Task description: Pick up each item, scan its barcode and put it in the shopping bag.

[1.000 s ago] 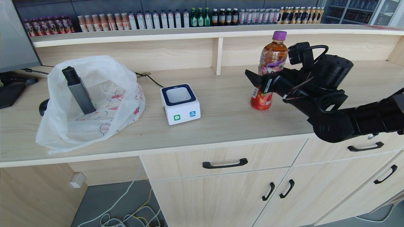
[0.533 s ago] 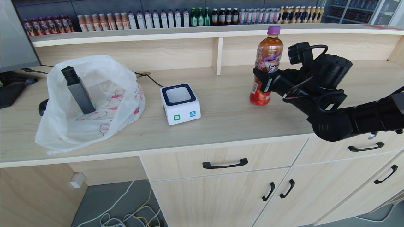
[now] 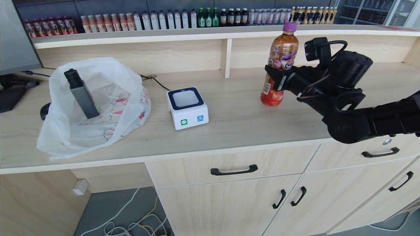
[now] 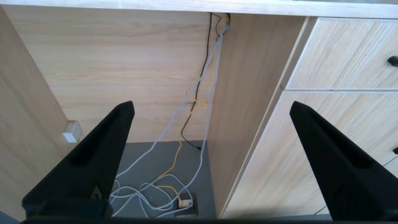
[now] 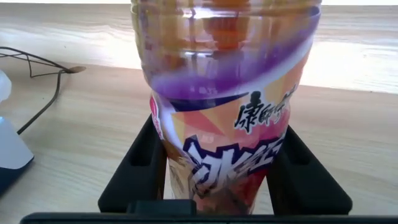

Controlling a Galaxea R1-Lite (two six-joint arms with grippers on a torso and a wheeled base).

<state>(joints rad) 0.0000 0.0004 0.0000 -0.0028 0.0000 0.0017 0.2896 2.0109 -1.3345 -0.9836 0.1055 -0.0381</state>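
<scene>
A drink bottle [image 3: 281,62] with a purple cap and orange-red label hangs just above the counter at the right, upright with a slight tilt. My right gripper [image 3: 278,79] is shut on its middle; the right wrist view has the bottle [image 5: 227,106] wedged between both black fingers [image 5: 142,163]. The white barcode scanner [image 3: 187,107] sits mid-counter, left of the bottle. At the far left lies the open white shopping bag [image 3: 95,105] with a grey bottle [image 3: 80,93] standing inside. My left gripper [image 4: 211,162] is open, down below the counter and facing the cabinet side and floor cables.
The wooden counter [image 3: 236,121] has a raised back shelf with a divider [image 3: 225,57] behind the scanner. A cable [image 3: 157,82] runs along the counter behind the scanner. A monitor stand [image 3: 11,91] sits at the far left. Drawers and cabinet doors are below.
The right gripper closed on the bottle and lifted it off the counter, raising it a little. The bag, scanner and left arm stayed put.
</scene>
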